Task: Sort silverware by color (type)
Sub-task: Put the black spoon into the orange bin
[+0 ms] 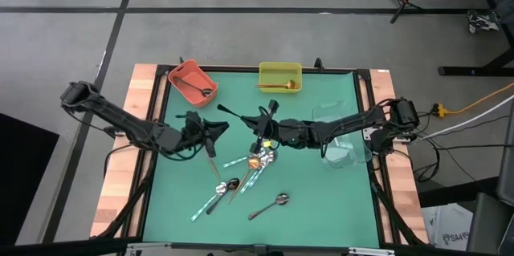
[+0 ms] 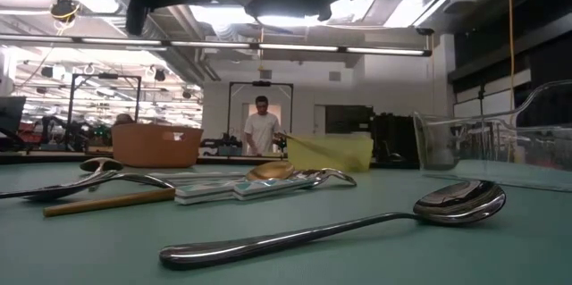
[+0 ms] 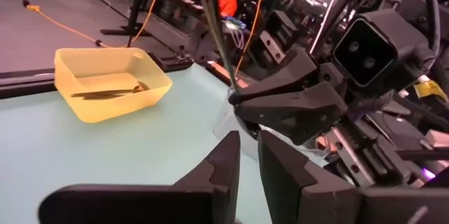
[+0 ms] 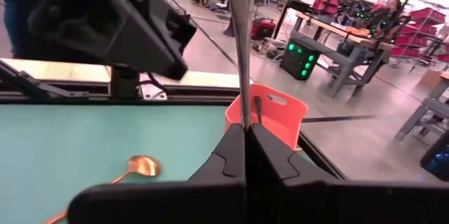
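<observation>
My right gripper [image 1: 261, 121] hovers over the mat's middle, shut on a dark spoon [image 1: 237, 114] that sticks out toward the far left. My left gripper [image 1: 215, 128] hangs just to its left, fingers [image 3: 228, 164] a narrow gap apart with nothing between them. Below them, several silver, gold and dark spoons [image 1: 253, 160] lie flat in a loose pile on the green mat. A silver spoon [image 1: 269, 205] lies alone nearer the front. The red bin [image 1: 193, 79] holds a dark spoon and the yellow bin [image 1: 279, 77] a gold one. My right gripper pinches the dark spoon's thin handle [image 4: 243, 115] between its two fingers. The fingers come about level from the table's right. The spoon runs on straight ahead of them, past the left gripper [image 4: 112, 20], lifted clear of the mat.
A clear bin [image 1: 345, 144] stands at the mat's right side under my right arm. The red and yellow bins sit along the far edge. A gold spoon [image 4: 140, 164] lies on the mat below the grippers. A person stands in the room beyond the table.
</observation>
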